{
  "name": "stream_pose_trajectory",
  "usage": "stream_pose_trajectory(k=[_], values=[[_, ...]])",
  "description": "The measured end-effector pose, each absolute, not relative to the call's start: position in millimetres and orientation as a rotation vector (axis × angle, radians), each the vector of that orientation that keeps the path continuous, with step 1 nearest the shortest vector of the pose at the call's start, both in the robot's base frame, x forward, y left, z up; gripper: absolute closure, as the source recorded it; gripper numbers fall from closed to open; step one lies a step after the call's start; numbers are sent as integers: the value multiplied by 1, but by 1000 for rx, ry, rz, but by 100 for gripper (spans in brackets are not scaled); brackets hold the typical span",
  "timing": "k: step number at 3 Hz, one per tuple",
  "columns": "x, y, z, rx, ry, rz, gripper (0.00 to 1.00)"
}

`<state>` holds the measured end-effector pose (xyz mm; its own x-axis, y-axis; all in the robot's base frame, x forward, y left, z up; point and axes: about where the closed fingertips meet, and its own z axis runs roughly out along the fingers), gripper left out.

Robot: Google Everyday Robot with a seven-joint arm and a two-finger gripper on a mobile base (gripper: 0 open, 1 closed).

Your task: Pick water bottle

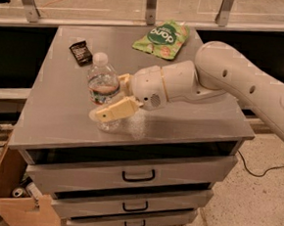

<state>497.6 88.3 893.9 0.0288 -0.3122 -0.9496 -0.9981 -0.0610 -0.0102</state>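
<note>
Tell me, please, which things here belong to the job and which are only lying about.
For the job: water bottle, upright on the cabinet; gripper, close against the bottle.
Lying about: green snack bag; small dark packet; cardboard box on the floor.

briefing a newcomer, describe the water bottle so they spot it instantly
On top of the grey drawer cabinet, left of centre, stands the water bottle, with the gripper at it from the right. It is the only clear, upright thing, white-capped, unlike the flat dark packet and green snack bag behind.
</note>
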Motion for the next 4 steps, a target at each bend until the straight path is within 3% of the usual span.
stream_pose_trajectory(k=[1,2,3,4], values=[[515,98,903,-1420,1374,1081,64],[538,74,934,-1357,1358,1012,87],[563,27,974,-1327,1334,888,100],[568,22,991,-1318,1311,864,100]])
